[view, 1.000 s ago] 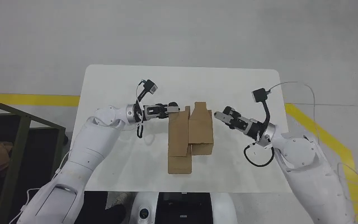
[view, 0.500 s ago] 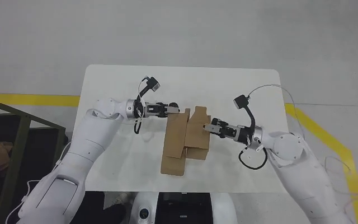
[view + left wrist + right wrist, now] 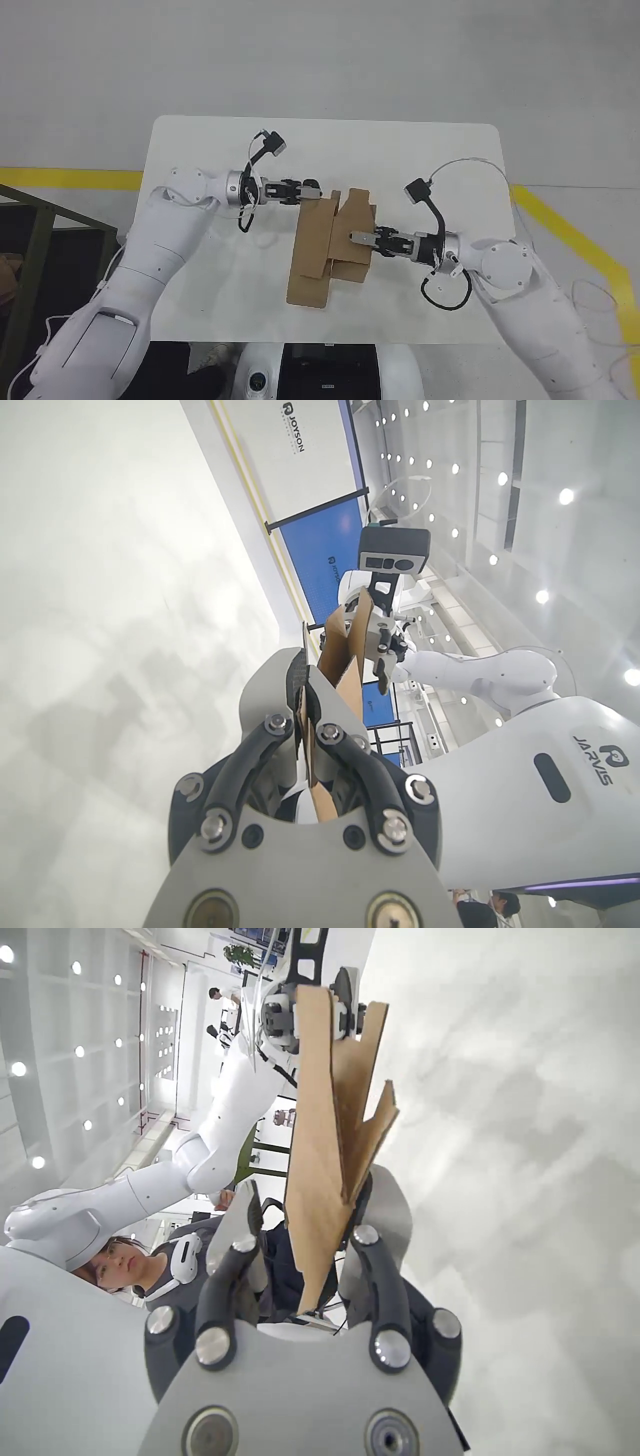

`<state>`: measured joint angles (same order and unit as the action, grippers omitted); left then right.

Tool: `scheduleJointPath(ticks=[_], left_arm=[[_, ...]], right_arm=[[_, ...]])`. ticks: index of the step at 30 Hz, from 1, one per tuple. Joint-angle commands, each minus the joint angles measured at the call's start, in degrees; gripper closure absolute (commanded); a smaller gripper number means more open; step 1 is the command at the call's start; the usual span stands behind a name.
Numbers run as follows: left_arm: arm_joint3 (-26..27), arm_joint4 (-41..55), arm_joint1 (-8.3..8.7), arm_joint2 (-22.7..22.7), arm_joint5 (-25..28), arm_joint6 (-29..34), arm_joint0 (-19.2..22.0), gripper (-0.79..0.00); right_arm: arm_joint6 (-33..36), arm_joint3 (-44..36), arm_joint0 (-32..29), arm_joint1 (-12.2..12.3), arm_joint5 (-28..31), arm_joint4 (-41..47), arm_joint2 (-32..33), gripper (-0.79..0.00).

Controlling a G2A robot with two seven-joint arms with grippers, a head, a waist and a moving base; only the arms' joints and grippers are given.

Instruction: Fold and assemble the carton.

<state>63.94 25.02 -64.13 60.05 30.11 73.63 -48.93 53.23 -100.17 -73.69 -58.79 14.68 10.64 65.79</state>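
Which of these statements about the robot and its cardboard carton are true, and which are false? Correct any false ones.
1. The left end effector is clamped on an edge of the carton. True.
2. The carton is already a closed box. False: it is still mostly flat, with its flaps sticking out.
3. The right end effector is open, with a carton panel between its fingers. True.
4. The table is black. False: it is white.
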Motion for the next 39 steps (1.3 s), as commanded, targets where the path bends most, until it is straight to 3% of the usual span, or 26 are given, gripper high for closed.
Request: scheduleJointPath(ticks=[1, 3, 7, 8, 9, 10, 12, 23, 28, 39], left_arm=[[0.26, 0.02, 0.01, 0.0, -0.05, -0.1, -0.01, 0.0], [0.57, 0.44, -0.01, 0.05, 0.14, -0.33, -0.08, 0.0], [0.93, 0.42, 0.06, 0.3, 0.14, -0.87, -0.15, 0.0], [1.13, 0.52, 0.08, 0.38, 0.08, -0.91, -0.18, -0.203], [1.32, 1.05, 0.09, 0.54, 0.11, -1.07, -0.28, -0.526], [1.35, 1.7, 0.12, 0.8, 0.01, -1.33, -0.4, -0.785], [1.43, 2.88, 0.19, 1.43, 0.03, -1.8, -0.65, -0.785], [3.8, 1.56, 1.57, 6.9, 0.81, -6.95, -3.47, -0.785], [8.14, -1.21, 2.32, 9.36, 0.01, -11.06, -6.71, -0.785], [15.47, -5.63, 2.87, 11.38, -3.6, -19.74, -12.13, -0.785]], right_arm=[[0.29, 0.02, 0.07, -0.02, 0.16, 0.28, -0.14, -0.212], [0.42, 0.2, 0.12, -0.06, 0.31, 0.57, -0.39, -0.163], [-0.12, 0.75, 0.21, -0.18, -0.46, 0.85, -0.87, -0.135], [-0.23, 0.8, 0.24, -0.2, -0.58, 0.93, -0.97, -0.102], [-0.34, 0.84, 0.27, -0.23, -0.6, 1.02, -1.04, -0.065], [-0.39, 0.92, 0.29, -0.25, -0.62, 1.14, -1.11, -0.034], [-0.59, 1.04, 0.35, -0.28, -0.62, 1.21, -1.16, 0.0], [-4.59, 0.9, 0.1, -0.25, -3.84, 0.23, 0.18, 0.0], [-11.82, -1.02, -0.79, -0.39, -11.75, -1.89, 0.95, 0.0], [-34.33, -8.91, -2.99, -1.88, -28.13, -0.75, 1.15, 0.0]])
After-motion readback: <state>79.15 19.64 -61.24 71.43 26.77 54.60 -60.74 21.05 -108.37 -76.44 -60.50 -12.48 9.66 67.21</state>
